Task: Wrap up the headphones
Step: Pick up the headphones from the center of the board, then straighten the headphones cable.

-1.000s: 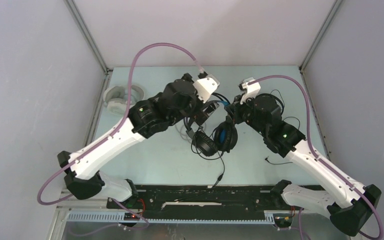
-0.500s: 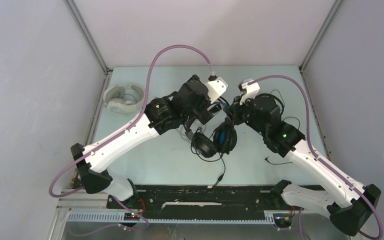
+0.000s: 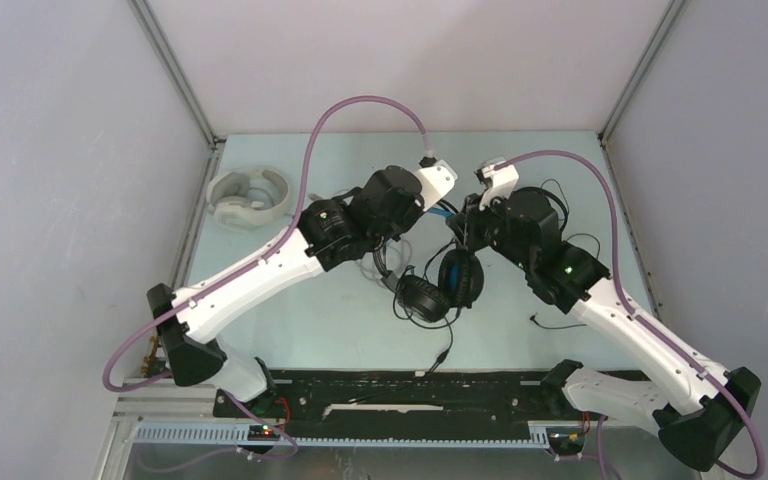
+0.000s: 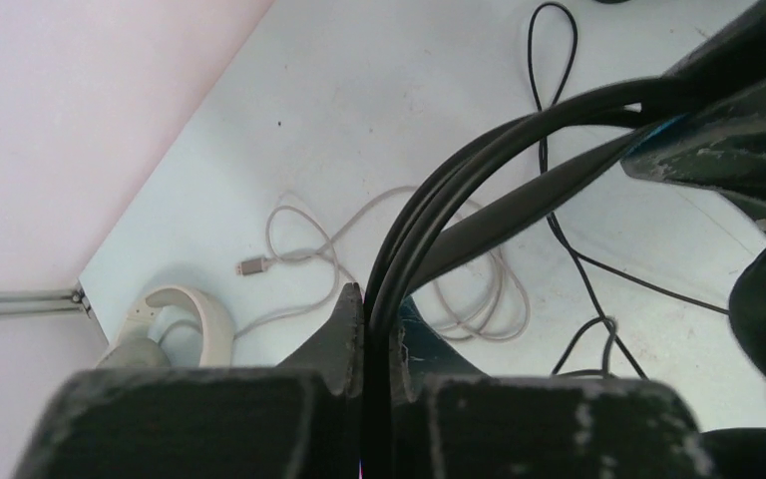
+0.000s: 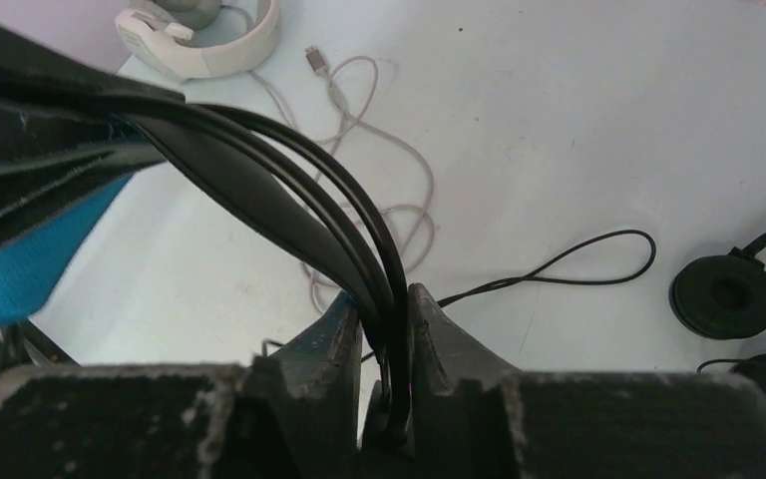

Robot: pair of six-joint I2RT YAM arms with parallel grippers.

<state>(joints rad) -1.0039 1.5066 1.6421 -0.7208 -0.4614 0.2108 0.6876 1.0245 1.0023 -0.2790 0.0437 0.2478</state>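
Two hands, the left hand (image 4: 379,304) and right hand (image 5: 387,299), each clamp the headband (image 4: 479,170) of the black headphones (image 3: 460,277) above mid-bench (image 3: 340,320), seemingly readying the wrap; winding the loose cord (image 3: 447,340) would next need one hand freed.

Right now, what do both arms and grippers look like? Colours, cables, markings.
The left arm and right arm both have white links with black joint housings, showing small green lights. A mauve cable loops from each base to a white wrist block. The left gripper and right gripper have black wedge-shaped fingers, scuffed with pale flecks.
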